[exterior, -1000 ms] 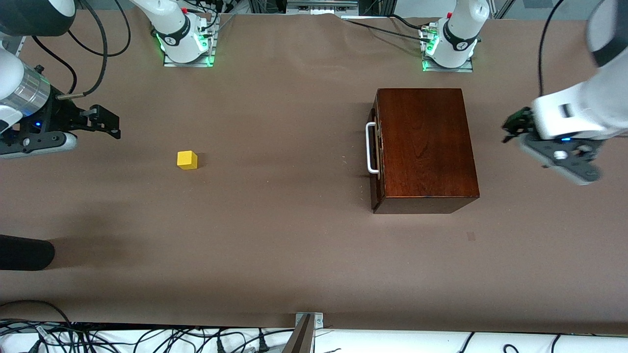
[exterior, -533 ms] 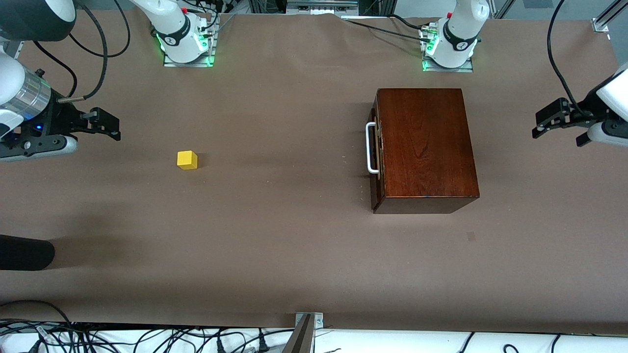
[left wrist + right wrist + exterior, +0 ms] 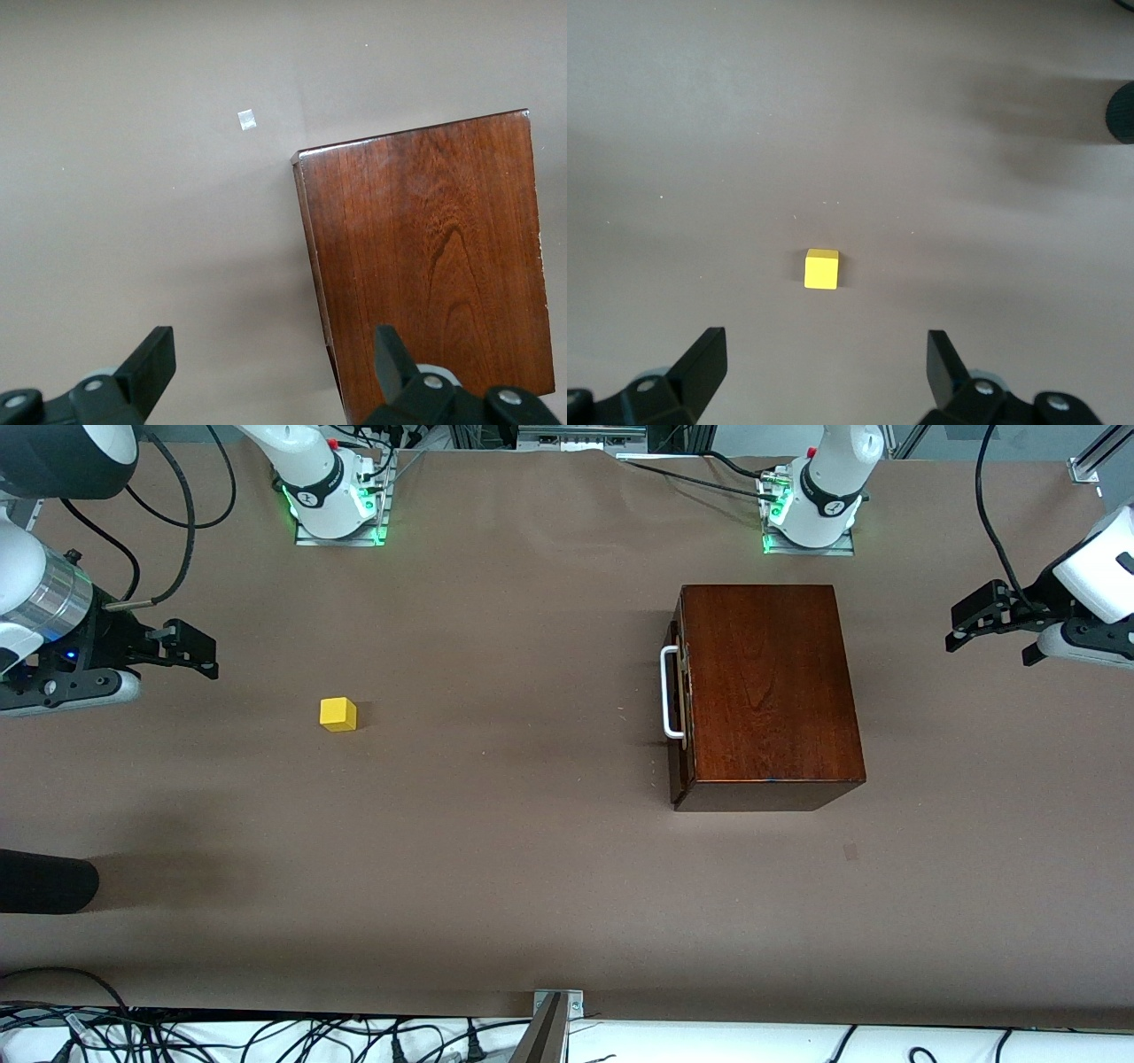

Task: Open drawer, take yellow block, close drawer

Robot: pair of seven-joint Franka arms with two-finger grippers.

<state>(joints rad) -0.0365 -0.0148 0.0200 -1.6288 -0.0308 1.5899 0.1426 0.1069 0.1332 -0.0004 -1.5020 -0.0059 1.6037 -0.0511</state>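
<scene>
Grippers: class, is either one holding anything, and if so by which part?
Nothing is held. The left gripper and the right gripper are open and empty; the yellow block sits on the table.

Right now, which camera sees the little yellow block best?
The right wrist view: the yellow block sits big and unblocked on the bare table ahead of that claw. The front view shows the block smaller, toward the right arm's end. The left wrist view misses it.
</scene>
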